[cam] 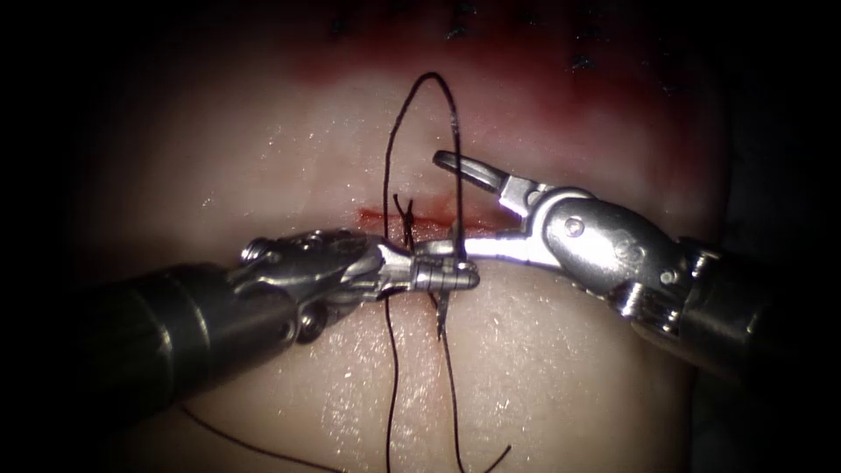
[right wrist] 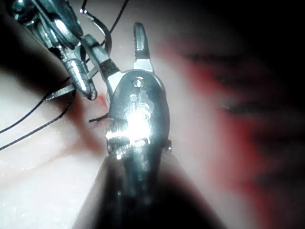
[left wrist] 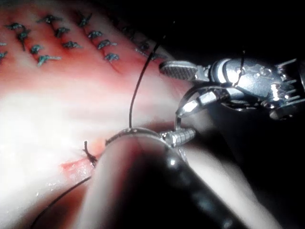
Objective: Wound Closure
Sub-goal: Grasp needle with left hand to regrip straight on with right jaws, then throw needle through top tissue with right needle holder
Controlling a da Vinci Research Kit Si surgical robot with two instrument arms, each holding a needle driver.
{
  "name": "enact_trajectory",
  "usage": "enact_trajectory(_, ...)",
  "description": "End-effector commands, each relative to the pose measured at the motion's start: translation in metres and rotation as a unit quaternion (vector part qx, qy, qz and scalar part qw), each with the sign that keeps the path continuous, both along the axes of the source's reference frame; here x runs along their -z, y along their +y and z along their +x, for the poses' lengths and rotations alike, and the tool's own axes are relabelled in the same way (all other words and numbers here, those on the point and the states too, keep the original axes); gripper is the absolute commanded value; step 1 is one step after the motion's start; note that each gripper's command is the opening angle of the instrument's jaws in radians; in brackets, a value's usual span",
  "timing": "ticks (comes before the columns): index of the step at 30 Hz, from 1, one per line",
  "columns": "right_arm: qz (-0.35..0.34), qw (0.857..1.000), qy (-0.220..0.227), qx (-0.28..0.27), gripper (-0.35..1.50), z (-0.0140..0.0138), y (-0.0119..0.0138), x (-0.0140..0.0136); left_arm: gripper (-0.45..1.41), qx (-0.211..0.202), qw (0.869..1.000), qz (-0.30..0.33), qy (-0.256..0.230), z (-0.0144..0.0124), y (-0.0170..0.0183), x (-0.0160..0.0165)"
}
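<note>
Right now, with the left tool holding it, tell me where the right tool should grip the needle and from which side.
Probably the bare arc of the needle just beyond the left tool, whose shut jaws clamp it near one end. Come from the right side of the cut: the right tool stands there with jaws open, and that stretch of curve lies exposed.

Left pincer (left wrist: 181, 137) grips the needle (left wrist: 136, 132); right pincer (left wrist: 183, 88) gapes.
</note>
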State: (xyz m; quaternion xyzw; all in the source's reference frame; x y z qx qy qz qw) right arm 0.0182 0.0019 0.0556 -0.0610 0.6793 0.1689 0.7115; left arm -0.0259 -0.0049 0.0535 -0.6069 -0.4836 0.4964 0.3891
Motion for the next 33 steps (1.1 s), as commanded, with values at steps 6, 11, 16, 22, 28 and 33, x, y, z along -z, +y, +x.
enact_trajectory(6, 0.001, 1.000, -0.002, 0.006, -0.35, 0.0002, 0.0003, -0.0004, -0.35, -0.001, 1.000, -0.002, 0.000, -0.0006, 0.0003, -0.0004)
enact_trajectory(11, 0.004, 1.000, -0.021, 0.019, -0.35, 0.0001, 0.0006, -0.0008, 0.01, 0.025, 0.999, -0.010, 0.037, -0.0007, 0.0004, -0.0003)
enact_trajectory(16, 0.001, 0.999, -0.026, 0.020, -0.35, -0.0009, 0.0016, -0.0015, 0.78, 0.092, 0.981, -0.072, 0.154, -0.0007, 0.0011, -0.0007)
enact_trajectory(22, 0.004, 0.999, -0.026, 0.024, -0.35, -0.0023, 0.0029, -0.0023, 0.78, 0.112, 0.961, -0.141, 0.208, -0.0005, 0.0012, -0.0022)
enact_trajectory(28, -0.016, 0.999, -0.030, 0.021, -0.35, -0.0033, 0.0038, -0.0032, 0.71, 0.109, 0.936, -0.189, 0.277, -0.0012, -0.0009, -0.0053)
enact_trajectory(33, -0.029, 0.999, -0.035, 0.020, -0.35, -0.0033, 0.0050, -0.0046, 0.64, 0.076, 0.916, -0.241, 0.311, -0.0016, -0.0029, -0.0081)
